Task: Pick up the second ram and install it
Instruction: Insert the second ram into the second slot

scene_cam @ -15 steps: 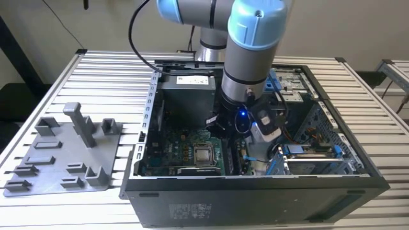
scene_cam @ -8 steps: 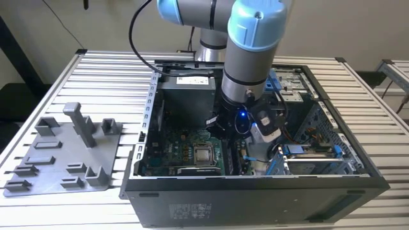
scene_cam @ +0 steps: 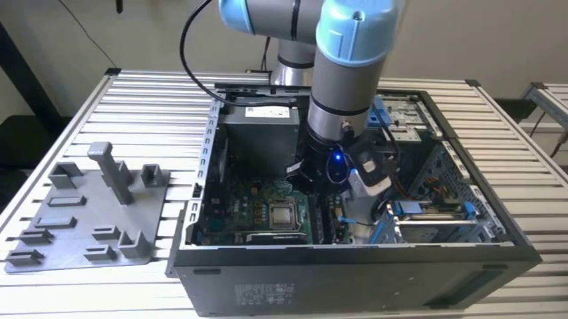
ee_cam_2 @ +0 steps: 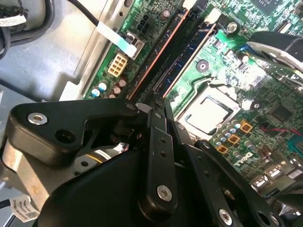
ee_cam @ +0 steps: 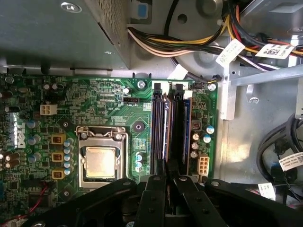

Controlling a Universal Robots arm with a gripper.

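The second ram (ee_cam: 165, 127) is a long thin stick standing on edge along a memory slot of the green motherboard (ee_cam: 109, 104), its copper-coloured edge showing in both wrist views (ee_cam_2: 158, 49). My gripper (ee_cam: 166, 166) sits at one end of it, with the black fingers (ee_cam_2: 156, 137) drawn close together on either side of the thin board. In the exterior view the arm (scene_cam: 342, 80) reaches down into the open computer case (scene_cam: 355, 272). Another dark stick (ee_cam: 182, 127) lies in the neighbouring slot beside it.
The square silver processor (ee_cam: 100, 161) sits in its socket beside the slots. Bundled cables (ee_cam: 189, 42) and a metal power supply box (scene_cam: 257, 129) crowd the case. A grey fixture tray (scene_cam: 89, 219) with upright posts lies on the slatted table at the exterior view's left.
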